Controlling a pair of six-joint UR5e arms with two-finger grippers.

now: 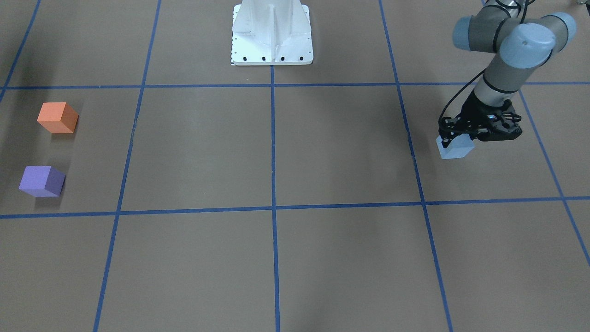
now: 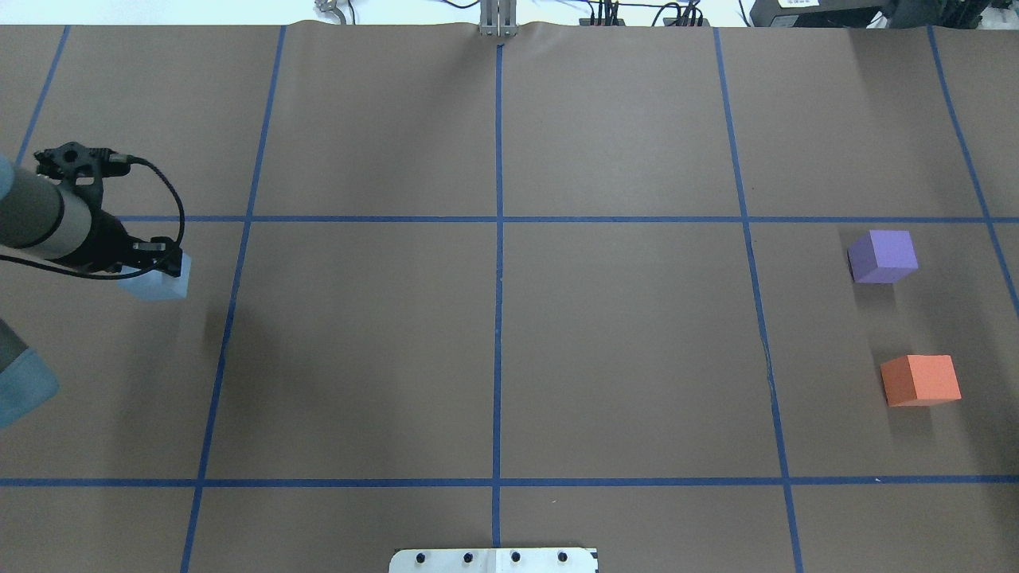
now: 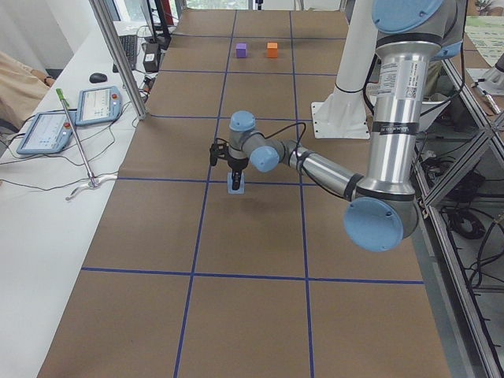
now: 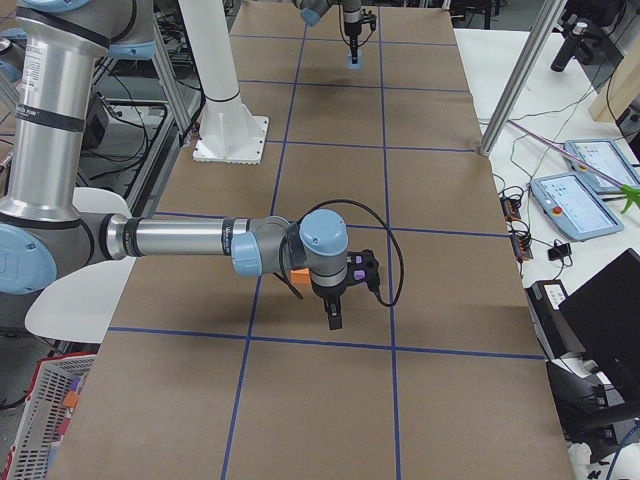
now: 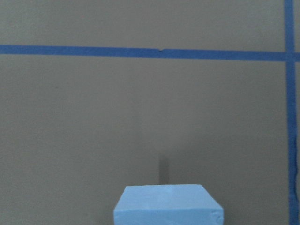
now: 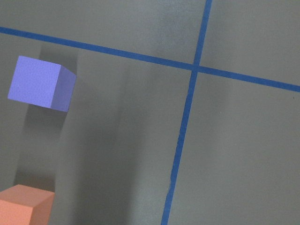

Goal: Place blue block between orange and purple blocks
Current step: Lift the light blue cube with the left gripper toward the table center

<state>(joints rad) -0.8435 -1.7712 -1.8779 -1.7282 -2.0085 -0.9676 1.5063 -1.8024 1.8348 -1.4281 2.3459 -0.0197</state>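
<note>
The left gripper (image 1: pixel 454 140), fingers seemingly pinching the blue block (image 1: pixel 456 152), needed a firm, level carry into the gap between the orange block (image 1: pixel 57 117) and the purple block (image 1: pixel 41 180); the right gripper (image 4: pixel 335 318) was empty, but whether it was open or closed was unclear.

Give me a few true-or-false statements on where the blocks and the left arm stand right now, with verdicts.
1. The blue block already sits between the orange block and the purple block. False: it is far off on the robot's left side, at the left gripper.
2. The orange block and purple block stand apart, with a gap between them. True.
3. The purple block is nearer the robot's base than the orange block. False: the orange block is nearer.
4. The right wrist view shows both the purple block and the orange block. True.
</note>
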